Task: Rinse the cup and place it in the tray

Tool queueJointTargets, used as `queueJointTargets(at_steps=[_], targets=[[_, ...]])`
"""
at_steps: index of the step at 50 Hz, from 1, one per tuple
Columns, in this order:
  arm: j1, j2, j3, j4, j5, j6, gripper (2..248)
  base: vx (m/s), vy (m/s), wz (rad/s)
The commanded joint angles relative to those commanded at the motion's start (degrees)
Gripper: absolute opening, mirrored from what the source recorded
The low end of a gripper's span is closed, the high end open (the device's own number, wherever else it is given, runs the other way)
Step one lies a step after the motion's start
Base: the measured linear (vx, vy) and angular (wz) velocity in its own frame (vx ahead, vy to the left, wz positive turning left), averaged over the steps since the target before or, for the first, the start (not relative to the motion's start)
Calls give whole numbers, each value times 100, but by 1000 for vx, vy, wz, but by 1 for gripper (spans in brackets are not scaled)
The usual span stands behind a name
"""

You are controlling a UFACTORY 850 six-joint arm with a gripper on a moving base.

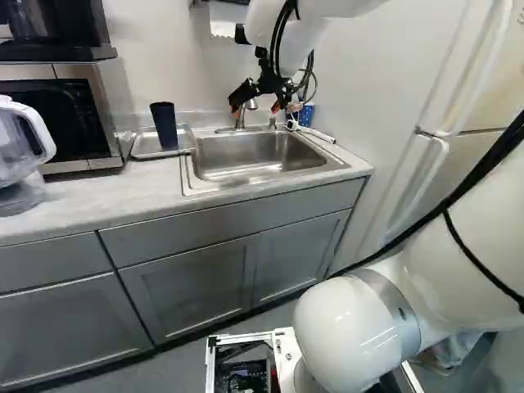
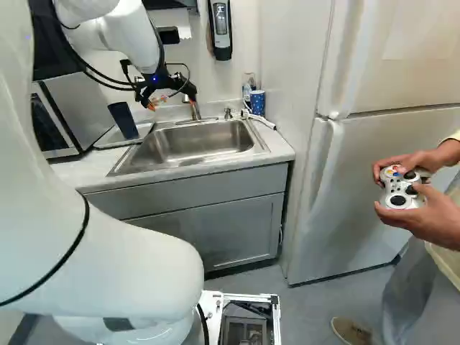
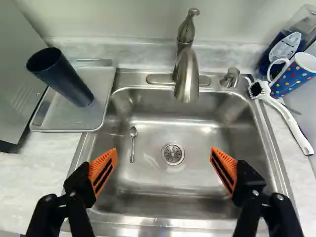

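Claw (image 1: 255, 106) over the sink (image 3: 252, 197), directed down into the basin. Its two fingers stand wide apart, with the orange pads (image 3: 102, 170) facing each other across a broad gap; nothing is held between them. The near edge of the sink passes beneath the claw, and the side edges run outward of the pads. The drain (image 3: 173, 154) lies ahead of the gap, near its middle. Farther ahead, the tap (image 3: 187, 74) rises at the far edge, its spout reaching back over the basin toward the claw. The basin contains a small spoon (image 3: 133, 143), ahead of the left finger.

Ahead and left of the claw, a shallow metal tray (image 3: 59, 123) rests on the bench (image 3: 34, 173), one side reaching the sink's rim. It contains the dark blue cup (image 3: 69, 81), upright, mouth upward; what the cup holds cannot be told. The microwave (image 1: 57, 115) bounds the tray's outer side.

Ahead and right of the claw, beyond the sink's edge, stand a dotted mug (image 3: 291, 76) and a bottle of blue liquid (image 3: 284, 49). A white brush (image 3: 286, 116) lies beside them, its head near the sink's far corner. The refrigerator (image 2: 345, 172) bounds the bench farther right.
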Motion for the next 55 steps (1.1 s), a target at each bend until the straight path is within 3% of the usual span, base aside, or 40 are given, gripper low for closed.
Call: queueJointTargets(at_steps=[35, 55], targets=[[0, 0, 0, 0, 0, 0, 247, -102, -2, 9], [0, 0, 0, 0, 0, 0, 247, -119, 35, 188]])
